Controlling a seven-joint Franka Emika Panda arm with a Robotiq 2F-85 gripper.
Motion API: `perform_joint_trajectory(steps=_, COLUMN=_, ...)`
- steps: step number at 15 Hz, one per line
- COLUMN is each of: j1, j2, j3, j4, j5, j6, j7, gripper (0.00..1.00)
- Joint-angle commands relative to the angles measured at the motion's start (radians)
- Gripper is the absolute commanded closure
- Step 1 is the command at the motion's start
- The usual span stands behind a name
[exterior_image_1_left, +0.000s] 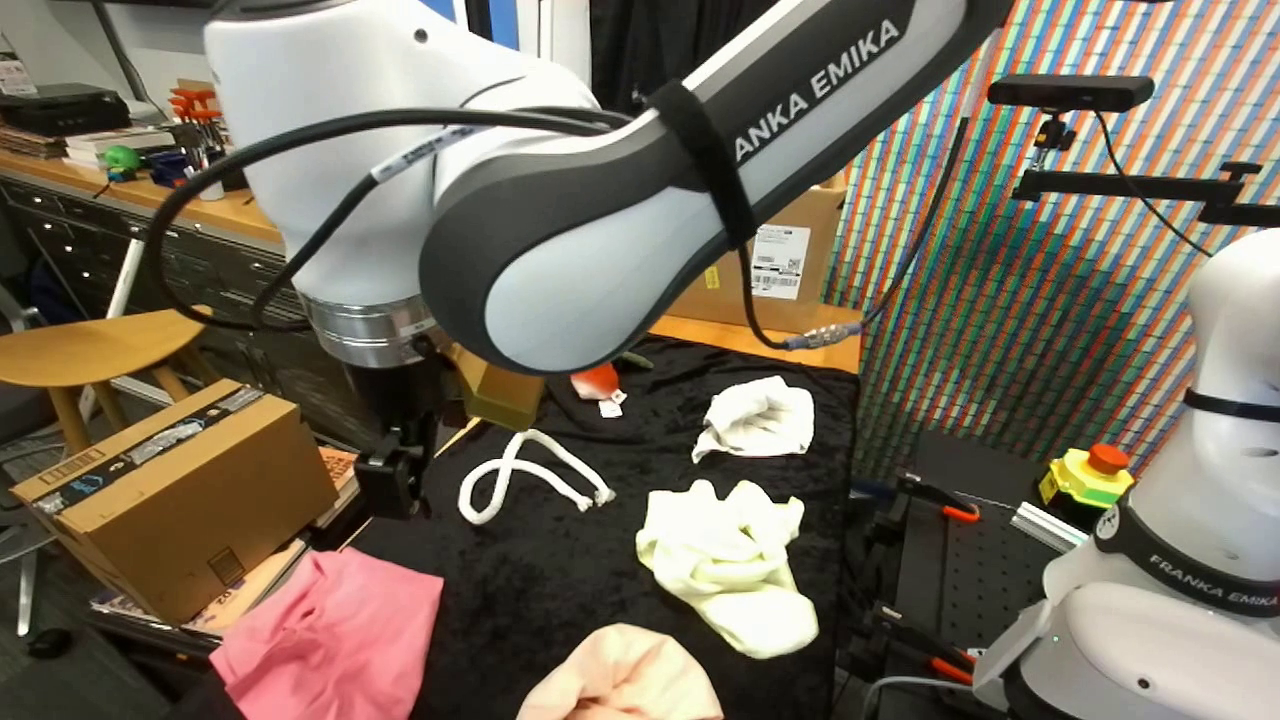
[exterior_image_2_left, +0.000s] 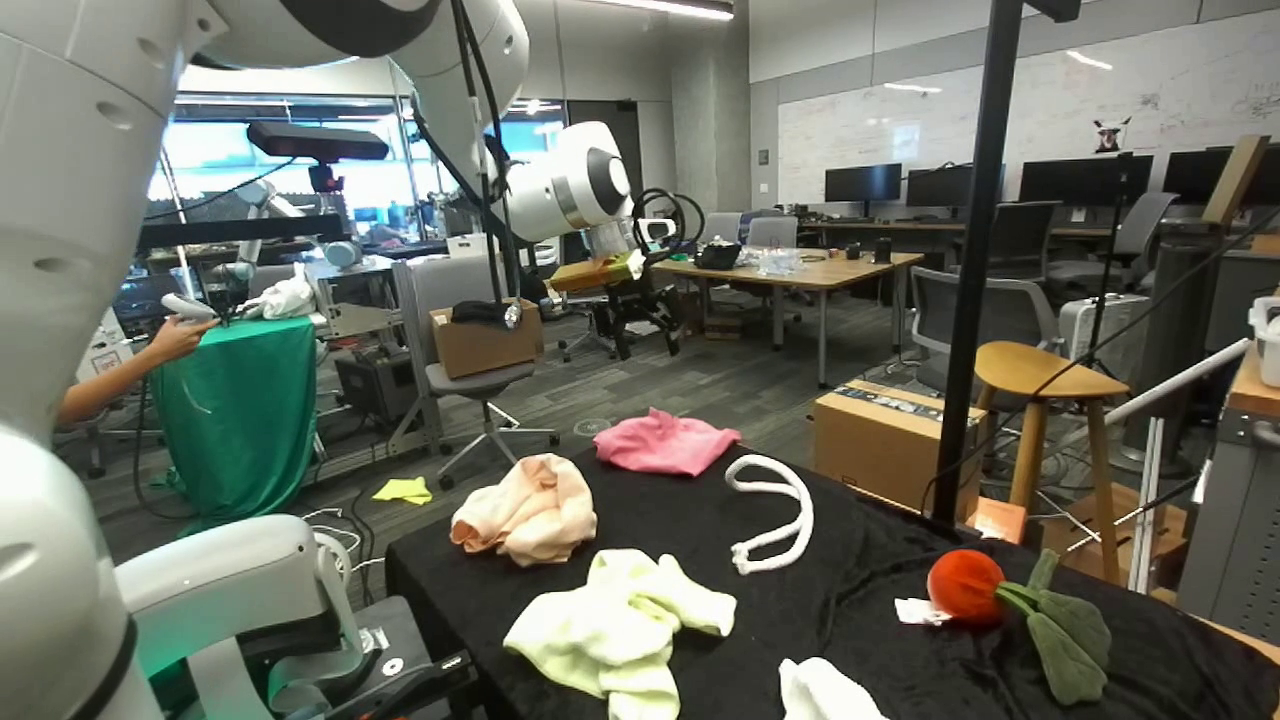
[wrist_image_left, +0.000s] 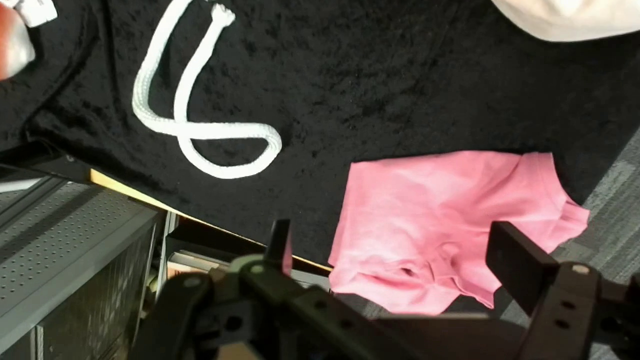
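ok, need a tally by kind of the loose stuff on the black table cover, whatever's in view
Loose cloths: 4 (pink cloth, peach cloth, pale yellow cloth, white cloth)
Rope: 1 (white rope)
Plush vegetable: 1 (red plush vegetable with green leaves)
Total: 6

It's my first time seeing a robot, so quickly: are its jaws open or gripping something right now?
Jaws: wide open, holding nothing; the pink cloth seen between them in the wrist view lies below, not gripped.
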Motion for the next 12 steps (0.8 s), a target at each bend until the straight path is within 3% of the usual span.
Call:
perform_joint_trajectory(steps=1, j1=0.038, j2=0.099, j3=-0.032, j4=0.136, j5=0.005, j6=0.01, j7=0.034, gripper=0.0)
perform_joint_trajectory(steps=8, j1=0.082, j2=0.229, j3=-0.068, j4=0.248, j5=0.026, j6=0.025, j7=0.093, gripper=0.0)
perform_joint_trajectory(steps=12, j1=0.144, j2=0.297, j3=-0.095, j4=0.298, j5=0.006, j6=0.021, j7=0.137, gripper=0.0)
